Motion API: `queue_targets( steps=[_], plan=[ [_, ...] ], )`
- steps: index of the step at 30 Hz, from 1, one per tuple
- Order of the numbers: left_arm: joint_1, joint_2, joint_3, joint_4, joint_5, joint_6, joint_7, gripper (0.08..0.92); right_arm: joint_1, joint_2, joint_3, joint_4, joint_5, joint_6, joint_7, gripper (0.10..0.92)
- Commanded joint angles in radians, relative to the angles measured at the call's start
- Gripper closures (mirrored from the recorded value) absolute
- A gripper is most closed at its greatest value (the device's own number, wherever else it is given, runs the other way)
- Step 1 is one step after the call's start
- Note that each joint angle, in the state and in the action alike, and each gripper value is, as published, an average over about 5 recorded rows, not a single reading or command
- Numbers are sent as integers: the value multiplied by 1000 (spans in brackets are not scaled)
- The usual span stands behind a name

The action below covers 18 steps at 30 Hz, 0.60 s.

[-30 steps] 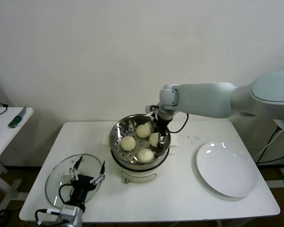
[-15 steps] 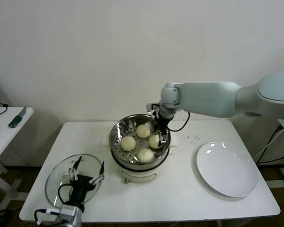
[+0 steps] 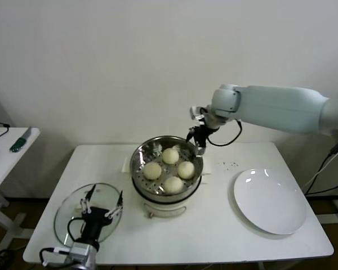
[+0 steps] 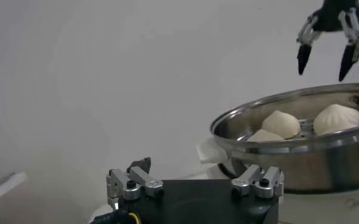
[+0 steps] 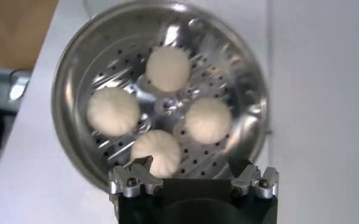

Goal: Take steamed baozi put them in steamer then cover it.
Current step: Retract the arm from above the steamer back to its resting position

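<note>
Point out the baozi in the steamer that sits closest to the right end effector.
It is the baozi on the steamer's right side, the one of the four lying nearest the raised, open right end effector; the back, left and front buns lie farther from it.

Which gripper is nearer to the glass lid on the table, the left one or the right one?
Left. The left gripper hovers open directly over the glass lid. The right gripper is open above the far rim of the steamer, away from the lid.
</note>
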Motion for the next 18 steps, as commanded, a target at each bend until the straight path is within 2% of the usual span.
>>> queue_targets(
  steps=[1,6,13,18],
  plan=[
    [-10,-1,-6,4,20,4,-9,177,-164,-290,222,139,49,198,398,203],
    [-21,-2,-9,13,54,9,-13,177,-449,-418,524,167,10,297,543,203],
    [-21,-4,-13,15,76,30,-11,177,-855,-545,960,223,-71,333,564,203],
    [-8,-7,-17,8,100,46,-28,177,-1103,-576,1211,261,-111,365,575,203]
  ],
)
